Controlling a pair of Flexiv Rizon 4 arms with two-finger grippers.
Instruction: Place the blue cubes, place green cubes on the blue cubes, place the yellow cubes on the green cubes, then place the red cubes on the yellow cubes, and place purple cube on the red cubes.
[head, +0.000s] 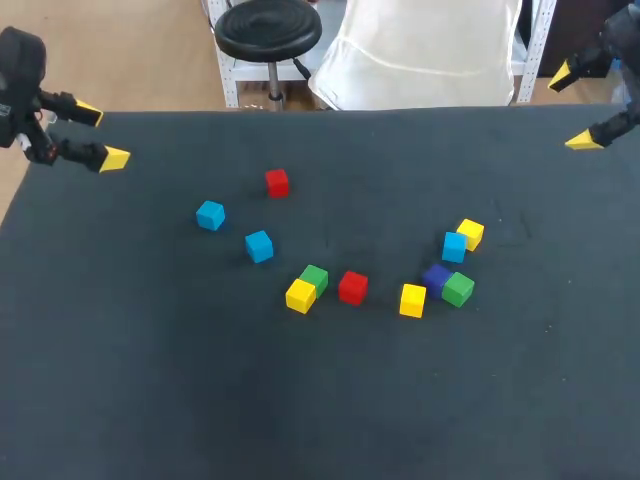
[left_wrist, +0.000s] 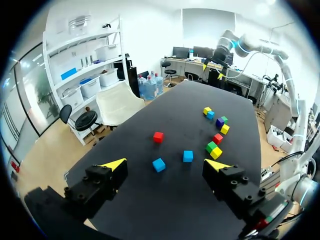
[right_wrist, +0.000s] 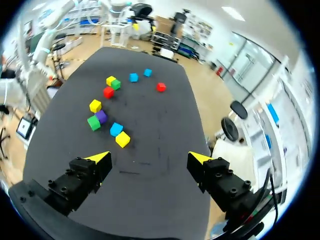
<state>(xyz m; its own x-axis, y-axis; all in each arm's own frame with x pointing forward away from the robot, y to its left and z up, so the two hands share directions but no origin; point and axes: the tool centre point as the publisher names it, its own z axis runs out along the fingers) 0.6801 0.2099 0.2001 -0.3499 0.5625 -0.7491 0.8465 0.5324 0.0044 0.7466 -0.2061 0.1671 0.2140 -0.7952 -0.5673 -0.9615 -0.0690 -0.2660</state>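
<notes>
Cubes lie scattered on the black table (head: 150, 380). On the left are a red cube (head: 277, 182) and two blue cubes (head: 210, 215) (head: 259, 246). In the middle a green cube (head: 315, 278) touches a yellow one (head: 300, 296), with a red cube (head: 352, 287) beside them. To the right, the purple cube (head: 436, 275) sits among a yellow (head: 412, 300), a green (head: 458, 289), a blue (head: 454, 246) and another yellow cube (head: 470, 233). My left gripper (head: 102, 135) hangs open at the far left corner, and my right gripper (head: 573, 108) hangs open at the far right corner. Both are empty and well away from the cubes.
A black stool (head: 268, 30) and a white chair (head: 430, 50) stand just past the table's far edge. The wrist views show the same cubes ahead of each gripper, the blue cube (left_wrist: 159, 164) nearest the left one and a yellow cube (right_wrist: 122, 139) nearest the right one.
</notes>
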